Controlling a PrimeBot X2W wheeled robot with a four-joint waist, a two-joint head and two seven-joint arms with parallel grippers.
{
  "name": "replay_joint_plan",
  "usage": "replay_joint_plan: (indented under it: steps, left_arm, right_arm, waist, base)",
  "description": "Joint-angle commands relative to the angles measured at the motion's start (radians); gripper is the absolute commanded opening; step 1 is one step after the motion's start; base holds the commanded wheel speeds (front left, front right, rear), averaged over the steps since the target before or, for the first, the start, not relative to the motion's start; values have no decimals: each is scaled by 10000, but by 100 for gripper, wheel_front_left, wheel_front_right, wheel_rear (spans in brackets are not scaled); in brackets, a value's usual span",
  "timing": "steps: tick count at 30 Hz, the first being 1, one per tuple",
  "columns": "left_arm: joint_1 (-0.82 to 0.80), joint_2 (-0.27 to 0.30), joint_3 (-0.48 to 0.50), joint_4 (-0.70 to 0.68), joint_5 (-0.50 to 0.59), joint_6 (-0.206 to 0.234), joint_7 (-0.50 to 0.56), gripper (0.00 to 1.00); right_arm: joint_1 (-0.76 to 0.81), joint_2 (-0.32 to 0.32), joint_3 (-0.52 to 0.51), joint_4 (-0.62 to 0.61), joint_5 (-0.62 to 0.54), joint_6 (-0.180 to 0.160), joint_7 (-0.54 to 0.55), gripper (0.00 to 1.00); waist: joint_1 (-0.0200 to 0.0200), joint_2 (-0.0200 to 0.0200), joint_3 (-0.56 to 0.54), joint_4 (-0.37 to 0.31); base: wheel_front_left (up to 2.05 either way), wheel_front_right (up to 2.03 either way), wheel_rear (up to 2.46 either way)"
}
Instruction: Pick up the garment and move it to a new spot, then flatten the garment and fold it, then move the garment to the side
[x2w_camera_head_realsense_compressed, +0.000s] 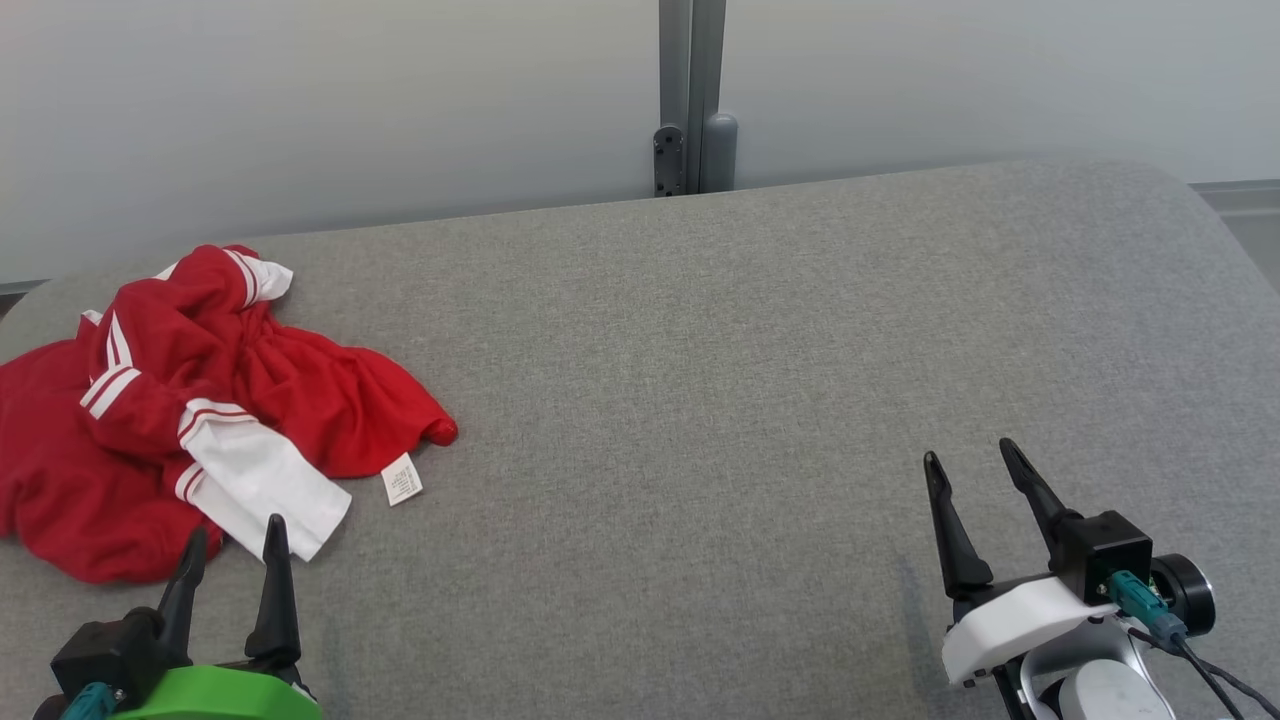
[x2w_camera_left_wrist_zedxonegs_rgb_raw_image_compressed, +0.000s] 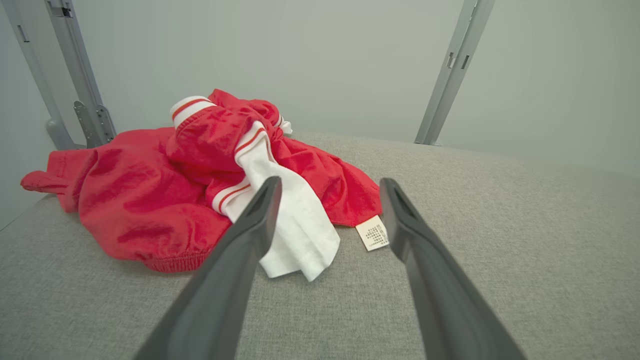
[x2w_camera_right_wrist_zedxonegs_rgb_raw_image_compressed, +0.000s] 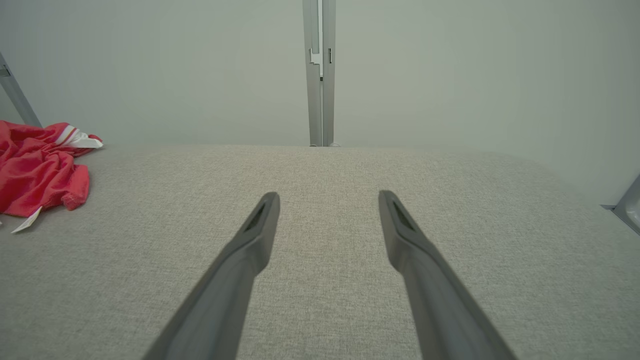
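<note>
Head view. Look to the left side of the flat grey woven-fabric surface (x2w_camera_head_realsense_compressed: 700, 350) for the crumpled red garment (x2w_camera_head_realsense_compressed: 150, 400) with white, red-striped cuffs. It is bunched in a heap, with one white sleeve (x2w_camera_head_realsense_compressed: 265, 490) trailing toward the robot and a small white care label (x2w_camera_head_realsense_compressed: 402, 480) lying on the surface at its right edge. Note the left gripper (x2w_camera_head_realsense_compressed: 236, 527), dark-fingered on a green mount, spread wide and empty, tips just short of that sleeve. Note the right gripper (x2w_camera_head_realsense_compressed: 970, 450), dark-fingered on a white mount, likewise spread and empty, well apart from the cloth at the lower right.

Left wrist view. Sight along the parted fingers to find the white sleeve between them and just ahead, the red bulk rising behind and to the left. Judged: pick-up not yet begun. Aim past the thin sleeve end for a thick red fold, so as to lift the heap rather than draw out one sleeve. Come in low, tips nearly on the surface, and close only once cloth sits deep between the fingers. Avoid pinching the label alone.

Right wrist view. Find the garment at the far left edge and bare surface straight ahead between the spread fingers. Bring this gripper across for a second hold before lifting, or keep it clear of the bare middle, probably the best new spot.
</note>
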Motion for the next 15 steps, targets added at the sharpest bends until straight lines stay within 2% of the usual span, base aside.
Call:
replay_joint_plan:
  steps: [1, 10, 15]
  left_arm:
    - [81, 101, -38, -7, 153, -28, -67, 100]
    - [120, 240, -166, 7, 603, -29, -242, 100]
    - [120, 243, -153, 41, 496, -29, -219, 100]
  right_arm:
    - [69, -52, 6, -21, -230, 4, -97, 100]
    - [108, -54, 62, -113, -824, 4, -259, 100]
    - [152, -55, 5, -91, -742, 2, -248, 100]
  waist:
    - [0, 0, 7, 10]
    - [0, 0, 64, 90]
    - [0, 0, 79, 185]
  base:
    - [0, 0, 0]
    - [0, 0, 0]
    - [0, 0, 0]
